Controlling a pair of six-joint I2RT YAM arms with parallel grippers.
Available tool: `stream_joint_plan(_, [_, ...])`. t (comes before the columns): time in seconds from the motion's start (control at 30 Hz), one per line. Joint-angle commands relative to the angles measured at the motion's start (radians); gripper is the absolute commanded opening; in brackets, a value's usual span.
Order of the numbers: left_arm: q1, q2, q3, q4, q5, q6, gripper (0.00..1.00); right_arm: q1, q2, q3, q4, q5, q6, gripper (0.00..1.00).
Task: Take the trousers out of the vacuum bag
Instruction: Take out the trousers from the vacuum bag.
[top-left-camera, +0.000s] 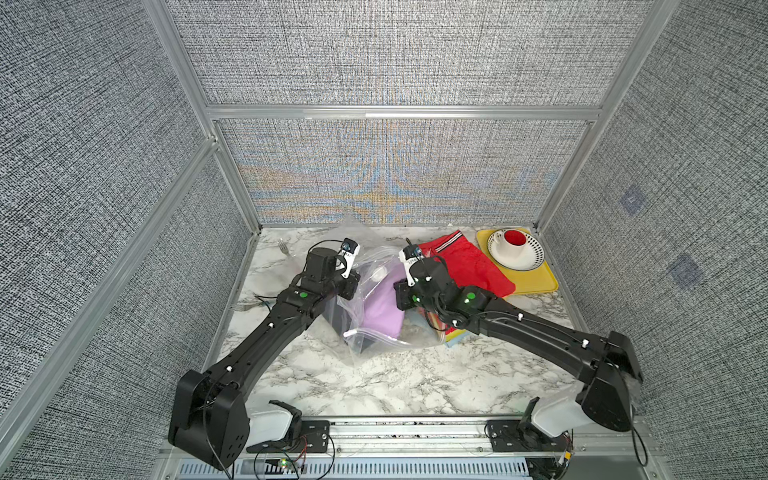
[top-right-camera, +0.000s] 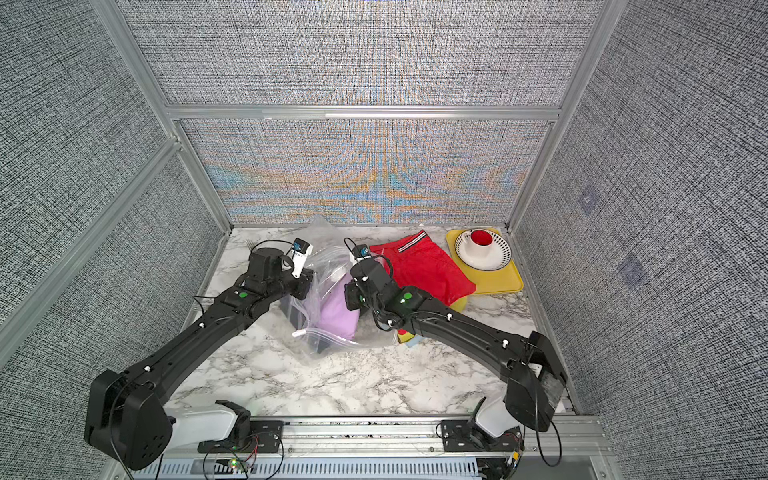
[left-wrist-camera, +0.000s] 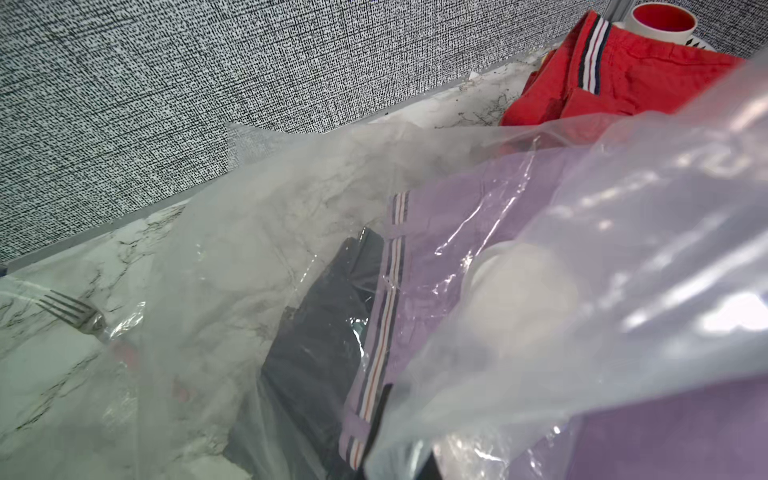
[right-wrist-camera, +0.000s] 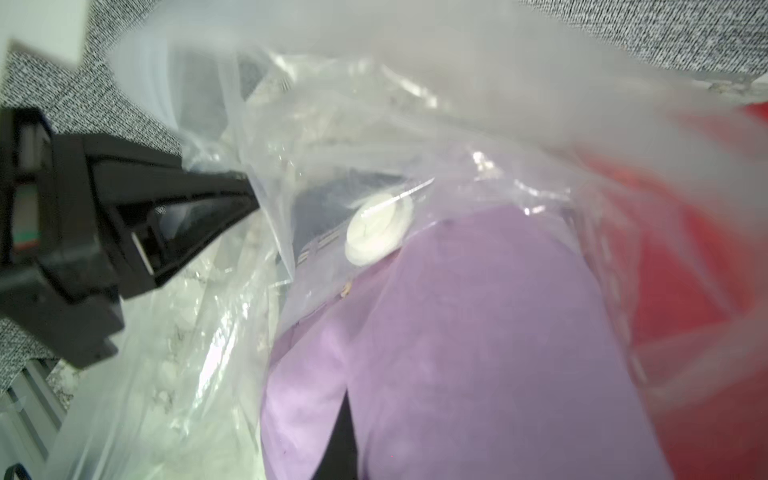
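Two folded trousers (top-left-camera: 384, 309), crinkly clear bag (top-left-camera: 388, 345).

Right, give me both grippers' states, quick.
Left gripper: shut on the vacuum bag.
Right gripper: shut; what it pinches cannot be told.

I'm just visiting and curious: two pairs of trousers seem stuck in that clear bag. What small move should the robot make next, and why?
Probably lift the far end of the bag a little. The left claw is shut on the plastic there, the lilac trousers and dark trousers lie inside, and the zip mouth lies nearest the robot, so tilting should slide them out.
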Motion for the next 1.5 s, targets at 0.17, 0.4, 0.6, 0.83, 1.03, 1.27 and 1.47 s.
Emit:
stream_joint_plan(0.17, [0.001,0.038,0.066,0.004,0.022,0.017,0.0,0.004,0.0,-0.185,0.159,-0.091,0.187,0.0])
stream_joint_plan(0.4, [0.001,0.03,0.08,0.0,0.029,0.016,0.0,0.022,0.0,-0.236,0.224,-0.103,0.238,0.53])
stream_joint_plan(0.6, [0.002,0.036,0.089,0.006,0.047,0.011,0.0,0.029,-0.016,-0.295,0.275,-0.105,0.303,0.69])
stream_joint_plan(0.83, [0.001,0.05,0.11,0.006,0.078,0.0,0.0,0.068,0.038,-0.316,0.353,-0.091,0.346,0.73])
stream_joint_plan(1.03, [0.001,0.042,0.107,0.006,0.083,-0.005,0.0,0.079,0.103,-0.315,0.449,-0.025,0.335,0.75])
stream_joint_plan(1.27, [0.001,0.03,0.099,0.004,0.079,-0.001,0.0,0.08,0.16,-0.302,0.53,0.016,0.313,0.72])
stream_joint_plan(1.47, [0.001,0.042,0.092,0.013,0.082,-0.004,0.0,0.082,0.158,-0.302,0.549,0.076,0.294,0.57])
